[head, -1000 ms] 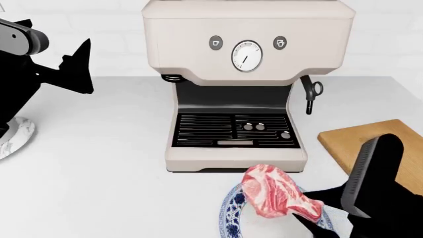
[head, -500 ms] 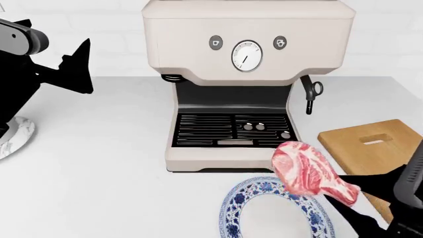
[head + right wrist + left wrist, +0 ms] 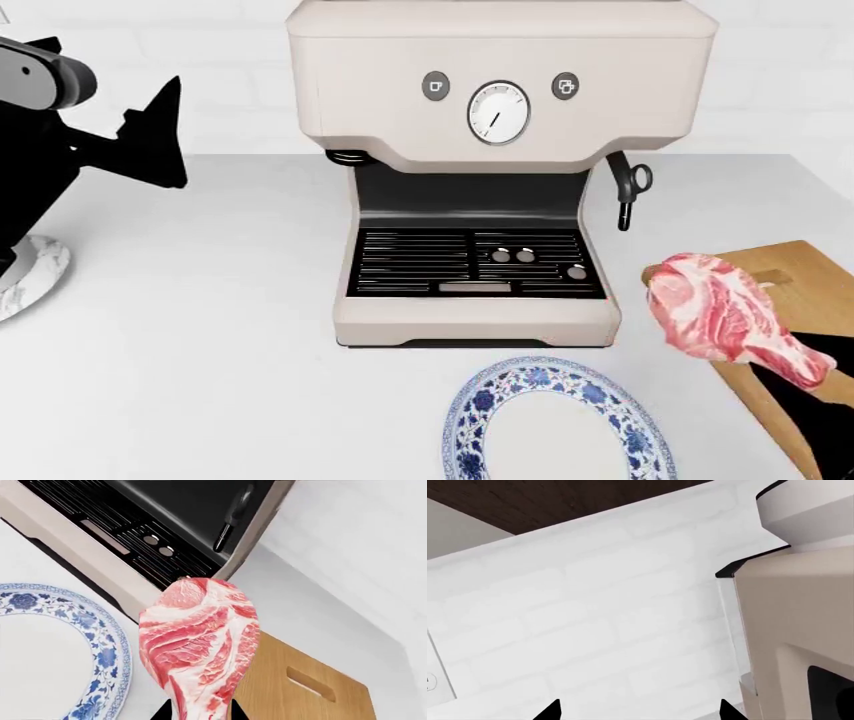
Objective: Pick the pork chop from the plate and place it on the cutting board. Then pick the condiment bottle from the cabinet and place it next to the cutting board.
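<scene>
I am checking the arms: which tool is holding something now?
The right tool: it grips the pork chop above the cutting board's edge. The left tool is empty.

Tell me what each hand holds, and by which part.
The right hand holds the chop by its narrow end. The left hand holds nothing.

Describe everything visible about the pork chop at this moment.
The pork chop is a raw pink-red slab marbled with white fat, rounded at one end and narrowing at the other. The right end effector grips its narrow end, holding it in the air over the near edge of the cutting board, clear of the plate.
</scene>
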You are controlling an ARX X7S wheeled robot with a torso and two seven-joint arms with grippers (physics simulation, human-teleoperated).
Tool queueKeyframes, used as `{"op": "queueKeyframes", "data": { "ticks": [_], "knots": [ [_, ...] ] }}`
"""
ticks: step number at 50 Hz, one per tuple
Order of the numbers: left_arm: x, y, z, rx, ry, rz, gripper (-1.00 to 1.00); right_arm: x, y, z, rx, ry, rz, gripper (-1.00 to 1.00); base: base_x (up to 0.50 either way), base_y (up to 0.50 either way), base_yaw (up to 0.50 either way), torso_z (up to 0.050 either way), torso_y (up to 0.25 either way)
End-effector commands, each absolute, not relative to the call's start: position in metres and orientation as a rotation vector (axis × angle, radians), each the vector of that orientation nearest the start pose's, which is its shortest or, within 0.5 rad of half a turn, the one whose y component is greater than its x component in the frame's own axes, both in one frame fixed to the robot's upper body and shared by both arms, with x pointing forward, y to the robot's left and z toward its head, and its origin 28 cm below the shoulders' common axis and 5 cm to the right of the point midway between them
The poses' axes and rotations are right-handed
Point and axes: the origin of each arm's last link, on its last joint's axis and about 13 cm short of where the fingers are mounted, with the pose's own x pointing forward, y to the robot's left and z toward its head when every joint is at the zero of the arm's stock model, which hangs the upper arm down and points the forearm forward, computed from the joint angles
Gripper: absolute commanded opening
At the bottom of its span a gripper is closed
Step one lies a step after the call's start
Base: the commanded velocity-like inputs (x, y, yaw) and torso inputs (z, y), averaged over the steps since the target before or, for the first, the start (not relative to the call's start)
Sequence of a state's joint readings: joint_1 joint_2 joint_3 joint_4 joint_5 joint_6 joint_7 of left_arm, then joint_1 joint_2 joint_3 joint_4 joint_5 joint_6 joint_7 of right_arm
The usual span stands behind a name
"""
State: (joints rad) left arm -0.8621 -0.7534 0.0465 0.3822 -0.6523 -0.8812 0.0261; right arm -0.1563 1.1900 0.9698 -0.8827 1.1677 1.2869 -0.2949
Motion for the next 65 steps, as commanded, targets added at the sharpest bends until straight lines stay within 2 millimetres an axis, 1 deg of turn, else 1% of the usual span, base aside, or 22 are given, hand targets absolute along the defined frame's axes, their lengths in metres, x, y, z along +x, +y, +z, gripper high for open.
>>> {"op": "queueKeyframes", "data": {
  "ticks": [1, 12, 18, 24, 35, 46, 47, 49, 53, 61, 65],
  "knots": [
    [0.269, 0.327, 0.286, 0.277, -0.238, -0.137, 1.0, 0.113, -0.274, 0.277, -0.509, 0.322, 0.227, -1.0, 0.0, 0.0, 0.0, 0.0, 0.0],
    [0.268, 0.326, 0.286, 0.277, -0.238, -0.137, 1.0, 0.11, -0.287, 0.275, -0.498, 0.355, 0.108, -1.0, 0.0, 0.0, 0.0, 0.0, 0.0],
    [0.269, 0.326, 0.286, 0.276, -0.237, -0.139, 1.0, 0.114, -0.293, 0.272, -0.482, 0.373, 0.059, -1.0, 0.0, 0.0, 0.0, 0.0, 0.0],
    [0.269, 0.326, 0.287, 0.277, -0.237, -0.14, 1.0, 0.118, -0.299, 0.265, -0.469, 0.411, 0.008, -1.0, 0.0, 0.0, 0.0, 0.0, 0.0],
    [0.269, 0.325, 0.286, 0.277, -0.236, -0.142, 1.0, 0.131, -0.309, 0.246, -0.446, 0.491, -0.055, -1.0, 0.0, 0.0, 0.0, 0.0, 0.0],
    [0.27, 0.325, 0.285, 0.276, -0.234, -0.142, 1.0, 0.134, -0.312, 0.24, -0.448, 0.544, -0.087, -1.0, 0.0, 0.0, 0.0, 0.0, 0.0],
    [0.27, 0.325, 0.285, 0.276, -0.234, -0.142, 1.0, 0.135, -0.312, 0.24, -0.449, 0.545, -0.09, 1.0, 0.0, 0.0, 0.0, 0.0, 0.0],
    [0.27, 0.325, 0.285, 0.277, -0.234, -0.142, 1.0, 0.135, -0.312, 0.241, -0.448, 0.54, -0.095, 1.0, 0.0, 0.0, 0.0, 0.0, 0.0],
    [0.269, 0.325, 0.285, 0.276, -0.234, -0.142, 1.0, 0.131, -0.306, 0.254, -0.449, 0.47, -0.057, 1.0, 0.0, 0.0, 0.0, 0.0, 0.0],
    [0.269, 0.326, 0.285, 0.275, -0.234, -0.14, 1.0, 0.129, -0.303, 0.261, -0.461, 0.431, -0.04, 1.0, 0.0, 0.0, 0.0, 0.0, 0.0],
    [0.269, 0.326, 0.285, 0.274, -0.234, -0.141, 1.0, 0.126, -0.301, 0.27, -0.46, 0.377, -0.021, 1.0, 0.0, 0.0, 0.0, 0.0, 0.0]
  ]
}}
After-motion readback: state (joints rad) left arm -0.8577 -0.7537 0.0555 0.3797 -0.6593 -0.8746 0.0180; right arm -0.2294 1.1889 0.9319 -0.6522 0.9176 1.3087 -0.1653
